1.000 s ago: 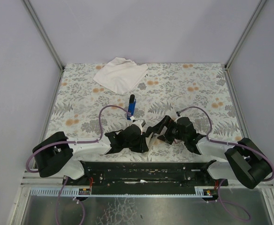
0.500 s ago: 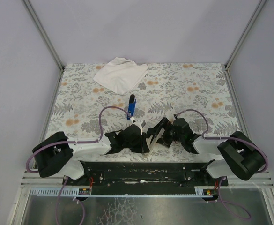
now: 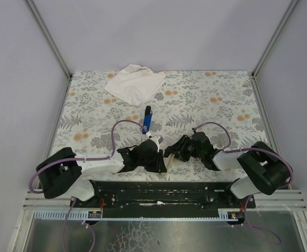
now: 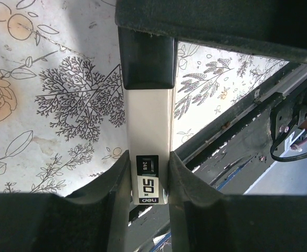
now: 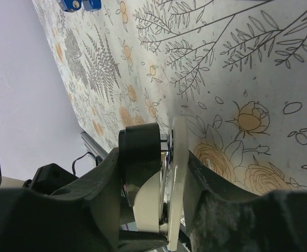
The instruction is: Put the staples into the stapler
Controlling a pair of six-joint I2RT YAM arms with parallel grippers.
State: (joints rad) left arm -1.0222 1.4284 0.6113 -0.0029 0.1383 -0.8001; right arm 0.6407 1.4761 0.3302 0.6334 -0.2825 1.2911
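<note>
A cream-white stapler [image 4: 148,126] with a black end cap hangs just above the table's near edge, between the two arms. My left gripper [image 4: 149,160] is shut on its labelled rear part, a finger pressed on each side. From the right, my right gripper [image 5: 154,160] is shut on the stapler [image 5: 143,157] at its front end, one finger on the black cap and the other on the pale base strip. In the top view both grippers, left [image 3: 161,153] and right [image 3: 177,149], meet at the stapler [image 3: 167,159]. The staples are out of view.
A small blue stapler [image 3: 147,118] lies on the flowered cloth just beyond the grippers, its end seen as the blue stapler [image 5: 80,4] in the right wrist view. A crumpled white cloth [image 3: 135,84] lies at the back. The black base rail [image 3: 158,191] runs just under the grippers.
The right arm has swung in to the left and its wide-open jaws have closed on the stapler's front end. The left gripper has kept still with the stapler.
</note>
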